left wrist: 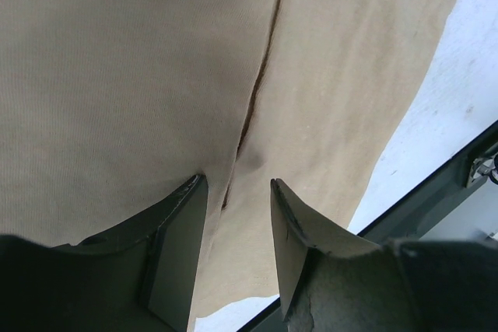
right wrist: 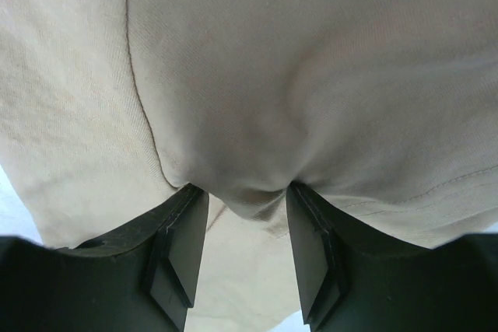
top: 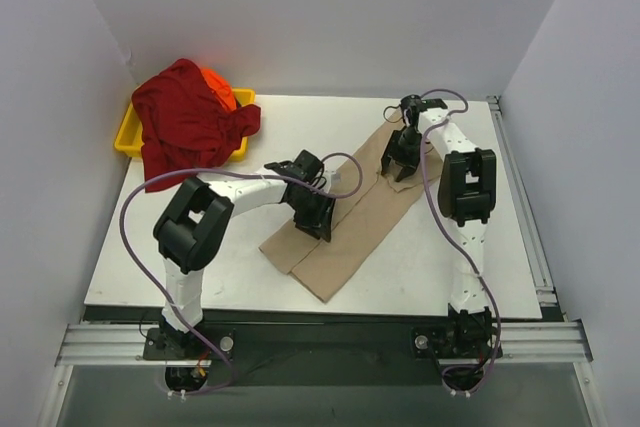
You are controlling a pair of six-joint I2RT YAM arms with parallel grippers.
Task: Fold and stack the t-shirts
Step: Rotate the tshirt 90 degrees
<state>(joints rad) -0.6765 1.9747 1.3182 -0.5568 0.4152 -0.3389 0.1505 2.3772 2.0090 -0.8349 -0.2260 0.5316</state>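
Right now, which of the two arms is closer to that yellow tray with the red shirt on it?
Left. The left gripper sits on the tan shirt mid-table; the right gripper is further from the yellow tray.
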